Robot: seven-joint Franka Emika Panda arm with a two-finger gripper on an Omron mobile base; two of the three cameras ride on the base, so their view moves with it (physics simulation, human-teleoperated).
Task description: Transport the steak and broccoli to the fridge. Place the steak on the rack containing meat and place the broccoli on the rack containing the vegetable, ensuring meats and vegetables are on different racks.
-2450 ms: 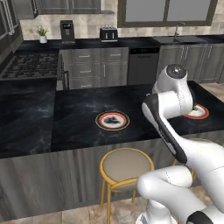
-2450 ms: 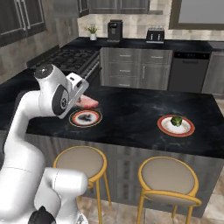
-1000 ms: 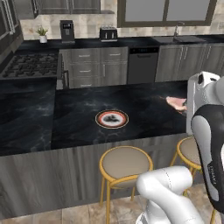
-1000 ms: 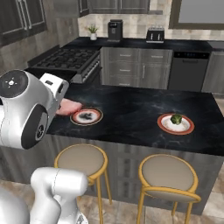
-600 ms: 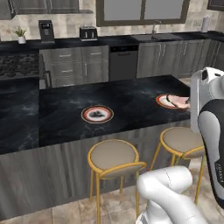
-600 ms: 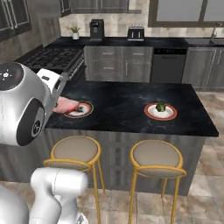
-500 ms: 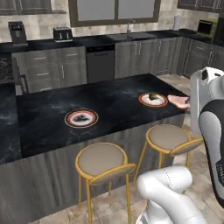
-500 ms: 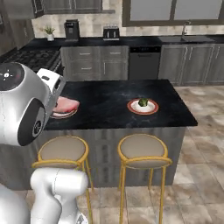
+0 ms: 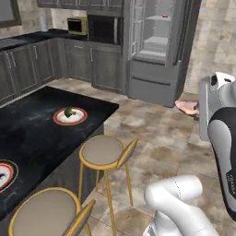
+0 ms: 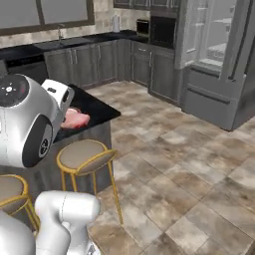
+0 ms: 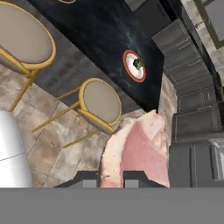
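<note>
While the jaws pinch the steak between them, the slab hangs over the tiled floor, well clear of the bench. The broccoli sits on its red-rimmed plate near the bench's end edge. The fridge stands open beyond, a red meat piece on its upper rack.

You see a pale pink steak with lighter marbling, bright green broccoli on a red-rimmed white plate, and a grey fridge.
</note>
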